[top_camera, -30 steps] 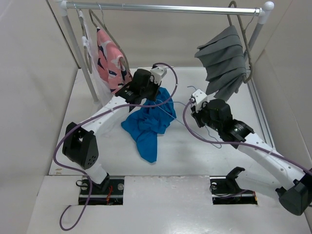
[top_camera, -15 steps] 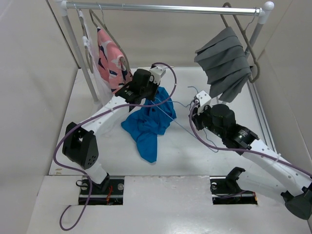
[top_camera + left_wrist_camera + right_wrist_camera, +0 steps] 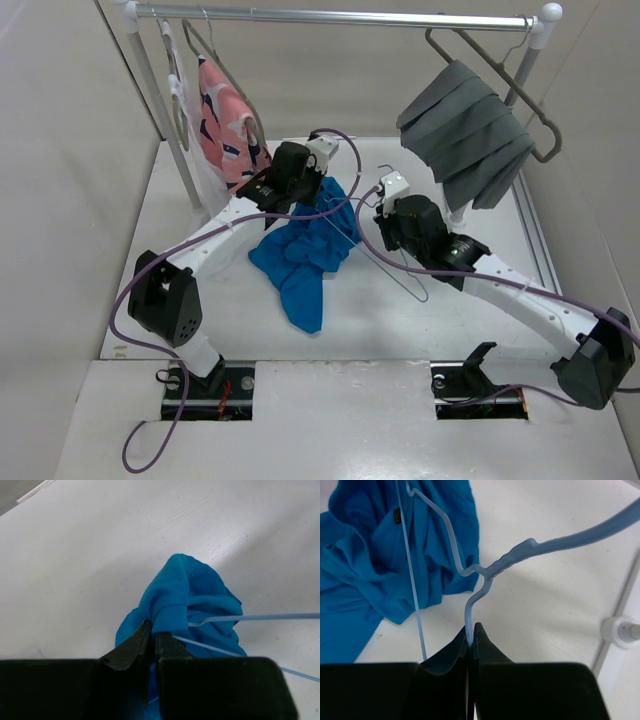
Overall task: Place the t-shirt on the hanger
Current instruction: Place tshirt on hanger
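The bright blue t-shirt (image 3: 300,258) lies bunched in the middle of the table. My left gripper (image 3: 310,196) is shut on its ribbed collar and holds that end up; in the left wrist view the gripper (image 3: 152,631) pinches the t-shirt (image 3: 192,587) at the fold. The thin light-blue hanger (image 3: 392,274) slants from the shirt's right edge towards the near right. My right gripper (image 3: 384,214) is shut on it; in the right wrist view this gripper (image 3: 471,629) clamps the hanger (image 3: 487,572) just below its twisted neck. One hanger (image 3: 260,616) arm reaches into the collar fold. The t-shirt (image 3: 365,555) sits upper left.
A metal rail (image 3: 340,15) spans the back. A pink patterned garment (image 3: 225,120) hangs at its left. A pleated grey cloth (image 3: 465,130) on a grey-brown hanger (image 3: 500,70) hangs at its right, tilted. The rack's right post foot (image 3: 619,630) stands close to my right gripper.
My right arm has swung left and farther back with the hanger, bringing it against the t-shirt. The grey cloth and its hanger have swung up to the right. The left arm has not moved.
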